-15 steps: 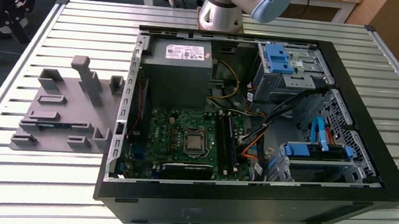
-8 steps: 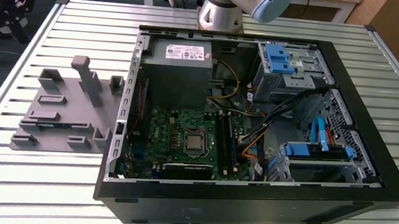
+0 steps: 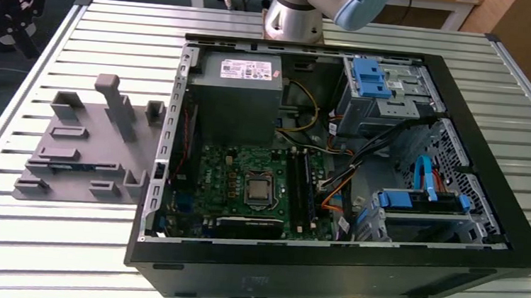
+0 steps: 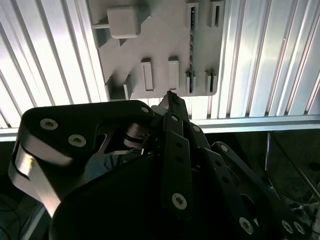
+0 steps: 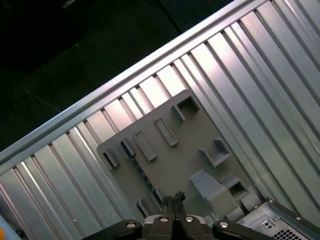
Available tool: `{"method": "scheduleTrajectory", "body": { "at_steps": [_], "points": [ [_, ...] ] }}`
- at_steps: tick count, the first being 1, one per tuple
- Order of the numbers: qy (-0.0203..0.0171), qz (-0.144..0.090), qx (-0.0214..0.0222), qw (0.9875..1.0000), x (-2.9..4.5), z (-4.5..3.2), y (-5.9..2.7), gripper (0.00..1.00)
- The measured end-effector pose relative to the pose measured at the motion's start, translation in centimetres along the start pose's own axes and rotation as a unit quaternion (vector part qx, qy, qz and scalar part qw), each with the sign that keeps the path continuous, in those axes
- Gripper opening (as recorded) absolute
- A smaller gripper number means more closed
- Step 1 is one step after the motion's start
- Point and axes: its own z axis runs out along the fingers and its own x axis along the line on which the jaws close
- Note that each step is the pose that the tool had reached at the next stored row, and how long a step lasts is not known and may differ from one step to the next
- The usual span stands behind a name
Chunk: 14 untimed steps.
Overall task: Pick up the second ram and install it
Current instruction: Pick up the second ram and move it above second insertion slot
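The slatted aluminium table [image 3: 68,247] carries everything. Most of it is taken up by the open computer case [image 3: 332,268], laid on its side so that the green motherboard [image 3: 234,182] faces up and its long black memory slots [image 3: 298,183] can be reached from above. The arm [image 3: 300,9] rises from the table's far edge, behind the case. On the exterior view's left, just beside the case, lies the grey holder block [image 3: 86,142]; its ribs and pockets look made to keep parts upright and easy to grip. In both wrist views the gripper [image 5: 173,198] hangs above this block, its fingers pressed together on nothing and their tips aimed down at it. The second ram [image 4: 191,50] stands on edge in a narrow slot of the block, near the fingertips but untouched, so I judge the pick not yet made.
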Motion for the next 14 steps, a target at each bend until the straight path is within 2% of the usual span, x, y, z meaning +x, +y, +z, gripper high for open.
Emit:
{"method": "scheduleTrajectory", "body": {
  "at_steps": [8,14],
  "points": [
    [0.0010,-0.029,-0.0004,0.9996,0.02,0.00,0.02,0.11],
    [0.0020,-0.055,-0.0008,0.9985,0.02,0.01,0.03,0.11]
  ]
}}
